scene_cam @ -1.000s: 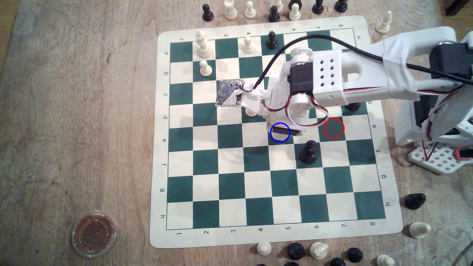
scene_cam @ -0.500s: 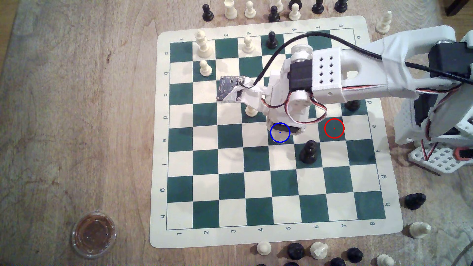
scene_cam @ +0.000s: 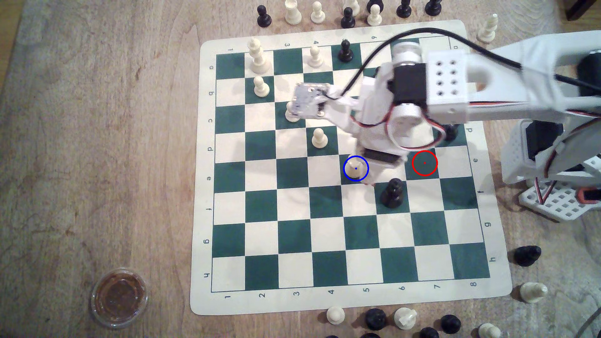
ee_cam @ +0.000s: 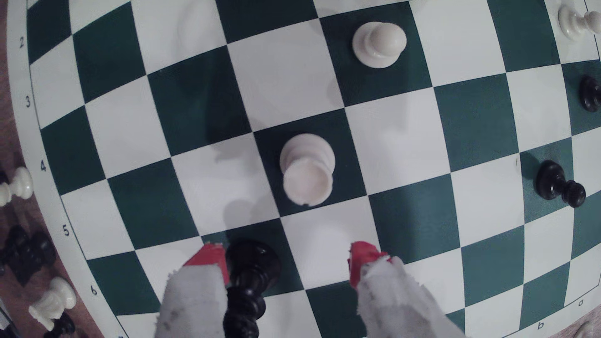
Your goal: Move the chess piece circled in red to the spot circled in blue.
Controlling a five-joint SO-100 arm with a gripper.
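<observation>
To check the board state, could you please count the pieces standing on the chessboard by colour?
Cream-white plastic pieces: 6, counting the cup-topped piece on the blue-ringed square.
Black plastic pieces: 4.
Total: 10 visible on the green-and-white chessboard.

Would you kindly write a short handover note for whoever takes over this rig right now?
Claw: open, holding nothing, red-tipped fingers spread apart, clear of the piece.
Short cream-white plastic rook-like chess piece: standing upright on the dark green square ringed in blue.
Red-ringed green square: vacant.
Tall black chess piece: close beside one finger.
Done: the placement.
Left: probably only lifting the arm away without knocking the black piece.
</observation>
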